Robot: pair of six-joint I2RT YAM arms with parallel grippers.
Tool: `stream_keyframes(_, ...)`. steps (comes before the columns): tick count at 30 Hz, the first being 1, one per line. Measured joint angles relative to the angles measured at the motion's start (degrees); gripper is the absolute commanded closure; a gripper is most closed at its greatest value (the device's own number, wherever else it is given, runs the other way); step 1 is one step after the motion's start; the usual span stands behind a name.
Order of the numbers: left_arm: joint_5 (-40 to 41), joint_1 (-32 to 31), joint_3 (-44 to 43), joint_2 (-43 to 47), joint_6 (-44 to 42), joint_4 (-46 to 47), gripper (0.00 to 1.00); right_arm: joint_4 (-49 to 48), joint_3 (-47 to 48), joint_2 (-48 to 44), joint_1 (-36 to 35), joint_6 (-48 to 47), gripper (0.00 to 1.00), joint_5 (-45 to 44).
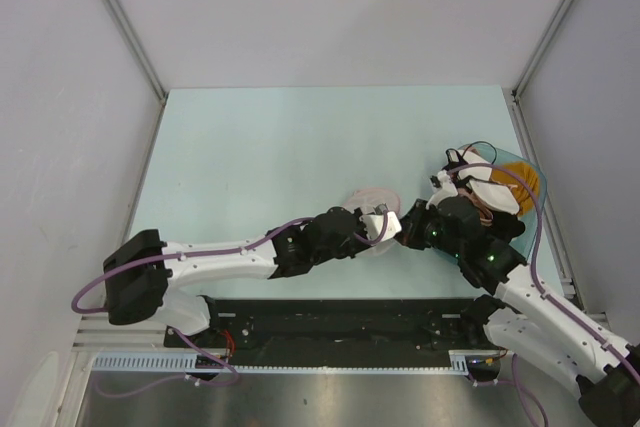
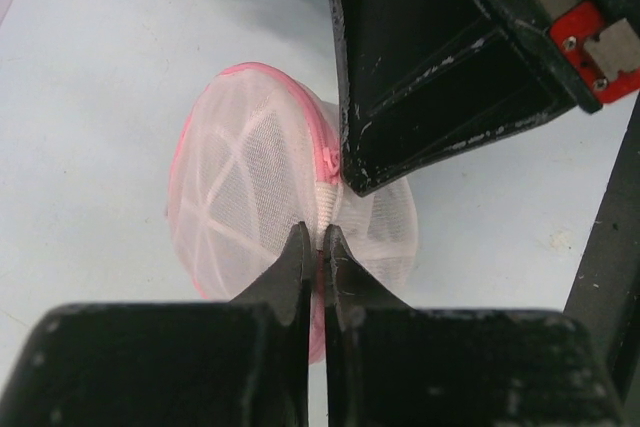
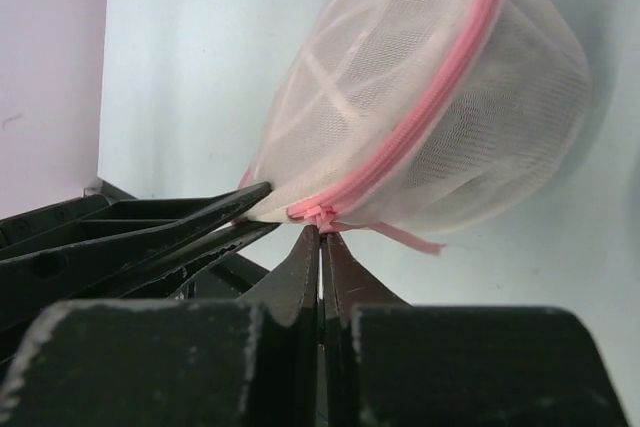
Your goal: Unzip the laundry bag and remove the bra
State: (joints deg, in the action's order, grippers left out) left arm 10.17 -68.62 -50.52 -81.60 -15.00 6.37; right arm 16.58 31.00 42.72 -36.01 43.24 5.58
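The laundry bag is a small white mesh dome pouch with a pink zipper round its rim, held up over the table's front middle. My left gripper is shut on the bag's mesh edge, and its dark fingers come in from the left in the right wrist view. My right gripper is shut, its tips pinching the pink zipper pull at the seam of the laundry bag. In the top view both grippers meet at the bag's right side: left gripper, right gripper. The bra is hidden; only mesh and white ribs show.
A teal basin holding orange cloth stands at the table's right edge, just behind my right arm. The pale table is walled by grey panels left, right and at the back.
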Motion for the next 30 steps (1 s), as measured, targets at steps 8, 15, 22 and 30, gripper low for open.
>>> stream_keyframes(8,-0.79,-0.04,0.17,0.20,-0.04,1.14,1.00,4.28,0.00,-4.02,4.79,-0.04,1.00,-0.90)
stream_keyframes(15,-1.33,-0.13,0.35,0.74,-0.09,1.16,0.99,7.30,0.00,-5.35,9.62,-0.90,1.00,-1.66)
stream_keyframes(22,-1.33,-0.15,1.33,1.95,-0.83,1.49,1.00,8.72,0.00,-5.77,12.76,-1.36,1.00,-0.68)
stream_keyframes(30,-2.03,0.68,2.84,3.85,-6.67,2.60,0.98,9.25,0.00,-6.45,12.92,-1.55,1.00,-0.07)
